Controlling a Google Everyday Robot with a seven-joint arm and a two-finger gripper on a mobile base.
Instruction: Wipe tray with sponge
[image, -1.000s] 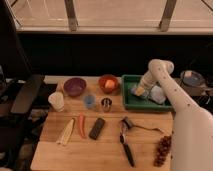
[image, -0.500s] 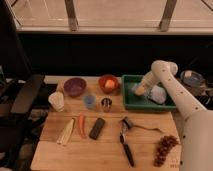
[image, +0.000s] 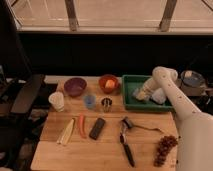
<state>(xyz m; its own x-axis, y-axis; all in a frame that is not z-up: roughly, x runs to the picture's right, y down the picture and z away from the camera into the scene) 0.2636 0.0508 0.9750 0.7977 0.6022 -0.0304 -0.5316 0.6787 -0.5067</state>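
One soft, light pale-blue sponge (image: 159, 96) sits squashed inside the green plastic tray (image: 131, 80), the tool (image: 141, 94) clamped together beside it, best pinched across its middle.

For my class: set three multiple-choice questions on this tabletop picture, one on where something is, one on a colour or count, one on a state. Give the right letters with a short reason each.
1. Where is the gripper?
A. inside the green tray
B. over the purple bowl
C. beside the grapes

2. How many round bowls stand on the table?
A. one
B. two
C. four

3. What state is the orange bowl in?
A. upside down
B. upright with something in it
C. stacked in the purple bowl

Answers:
1 A, the arm reaches down into the tray.
2 B, one purple and one orange.
3 B, it stands open side up, holding something orange.
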